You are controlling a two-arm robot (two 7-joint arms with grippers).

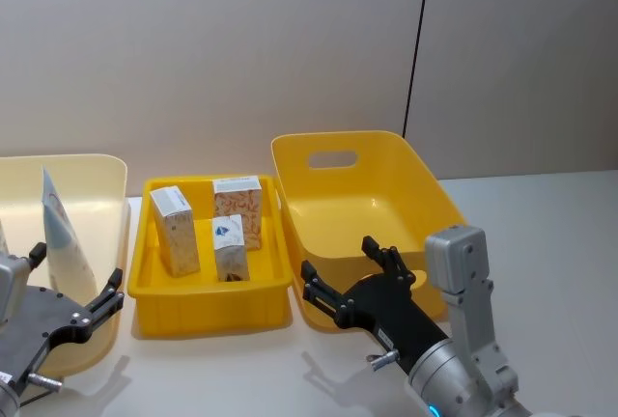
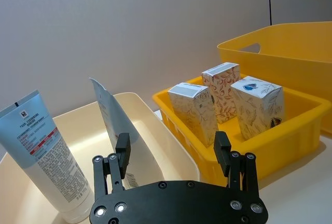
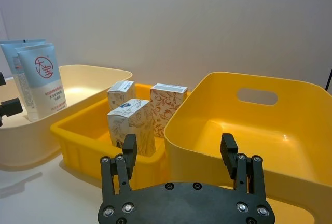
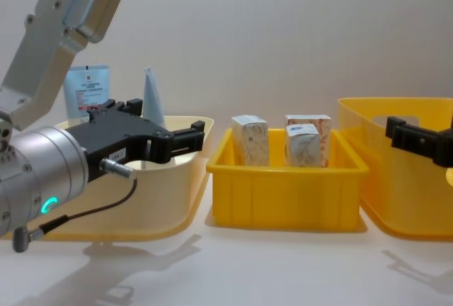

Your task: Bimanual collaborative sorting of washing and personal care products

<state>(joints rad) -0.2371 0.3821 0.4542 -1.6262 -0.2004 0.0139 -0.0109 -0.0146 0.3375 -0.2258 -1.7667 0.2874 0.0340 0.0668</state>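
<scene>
**Q:** Claws first. How open, holding anything?

**A:** I read the left gripper as spread wide, with nothing between the fingers and nothing touched. The right gripper is the same: jaws far apart and empty.

**Q:** Counts?

**A:** I count two light-blue tubes, a broadside tube and an edge-on tube. One of them shows a red round logo toward the right claw's side. I count three white cartons: tall carton, back carton and small front carton. There are three containers: cream bin, yellow tray and large yellow bin.

**Q:** Where are the products relative to the claws?

**A:** Both tubes stand upright in the cream bin, just ahead of the left claw, which hangs over that bin's near edge. The edge-on tube is just beyond one of its fingers, and I can't tell whether there's a gap. All three cartons stand upright in the yellow tray, between the two claws and ahead of both. They're off to the left claw's right and the right claw's left, clear of each. The right claw hovers at the near left corner of the large yellow bin, with the small front carton the closest product to it.
</scene>
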